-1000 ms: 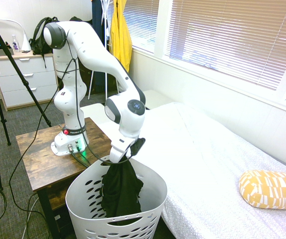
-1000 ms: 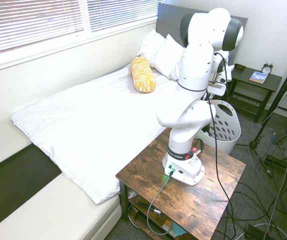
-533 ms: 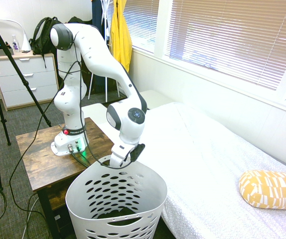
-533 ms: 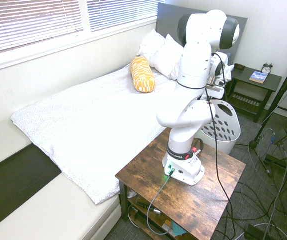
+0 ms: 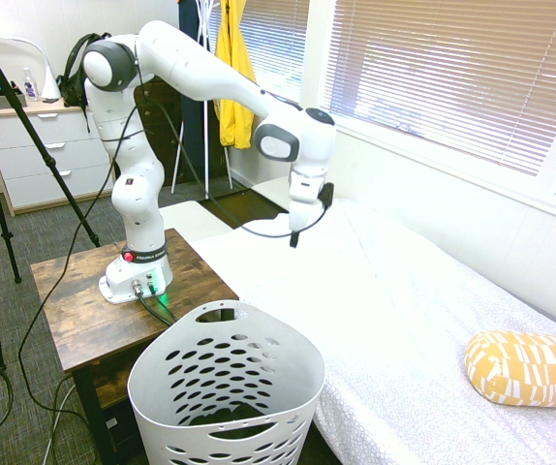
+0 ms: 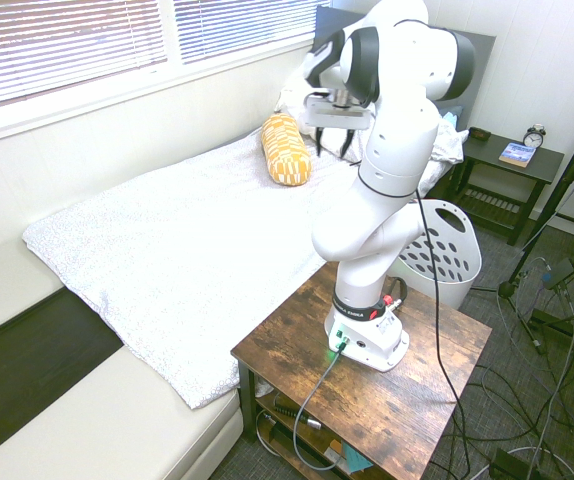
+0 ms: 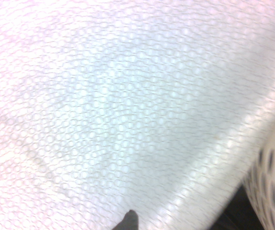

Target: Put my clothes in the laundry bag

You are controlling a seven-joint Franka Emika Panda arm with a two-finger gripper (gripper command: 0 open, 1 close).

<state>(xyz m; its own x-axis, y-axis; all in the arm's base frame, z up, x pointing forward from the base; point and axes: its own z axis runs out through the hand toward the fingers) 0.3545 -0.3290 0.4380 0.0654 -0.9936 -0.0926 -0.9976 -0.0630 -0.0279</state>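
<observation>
While my arm hangs over the white bed, I see the jaws point down with nothing in them. They stand well apart. Below the jaws and off to the side stands the laundry bag, next to the desk. My black clothes lie at its bottom. Well away from the jaws, a yellow pillow rests on the bed.

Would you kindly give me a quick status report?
Hand above the bed, nothing held. Black clothes down in laundry basket. Nothing in the way.
</observation>
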